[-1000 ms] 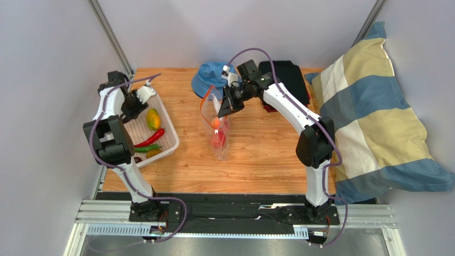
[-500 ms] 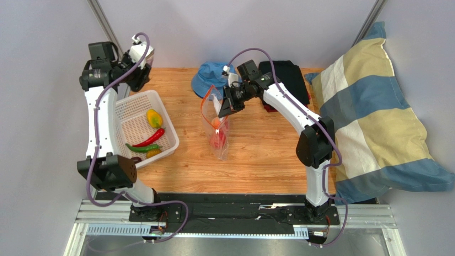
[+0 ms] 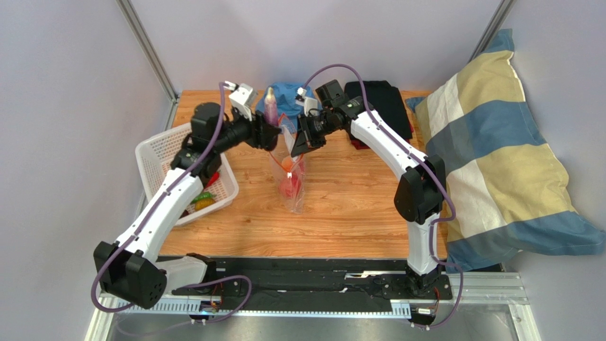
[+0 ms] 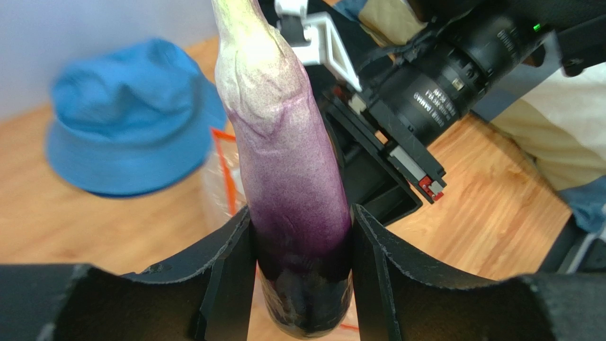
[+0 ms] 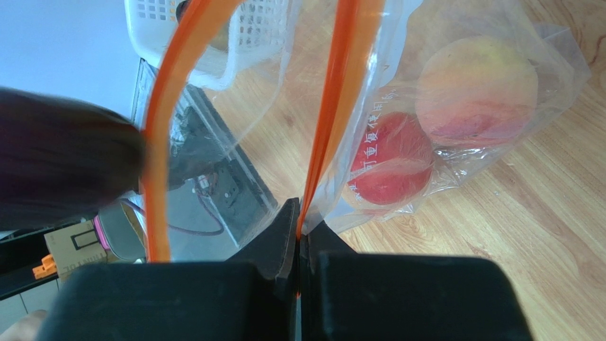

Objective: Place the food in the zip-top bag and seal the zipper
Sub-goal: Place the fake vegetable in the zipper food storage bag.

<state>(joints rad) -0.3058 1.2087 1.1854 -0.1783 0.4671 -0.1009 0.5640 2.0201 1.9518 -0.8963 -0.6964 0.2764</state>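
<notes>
Item: purple eggplant pc point(image 4: 281, 142) — clamped upright in L gripper point(image 4: 299, 238), right by the mouth of the zip-top bag point(image 3: 292, 190).
R gripper point(image 5: 299, 227): pinched shut on one zipper point(image 5: 333, 106) edge, mouth held open.
Inside: peach point(image 5: 475, 89), apple point(image 5: 391, 160).
My plan, approx — tip the dark end down, feed it between the orange strips, release only once well inside. R shouldn't let go.

Wood-grain surface point(image 3: 355, 213), evenly lit, no hard shadows. Pale grey walls point(image 3: 64, 106) on three sides. Slanted metal posts at upper left point(image 3: 146, 46) and upper right point(image 3: 498, 21). Striped pillow point(image 3: 498, 163) at right edge. Blue hat point(image 4: 128, 128) and folded black cloth point(image 3: 387, 99) at top centre. Aluminium rail point(image 3: 320, 291) along the bottom.
</notes>
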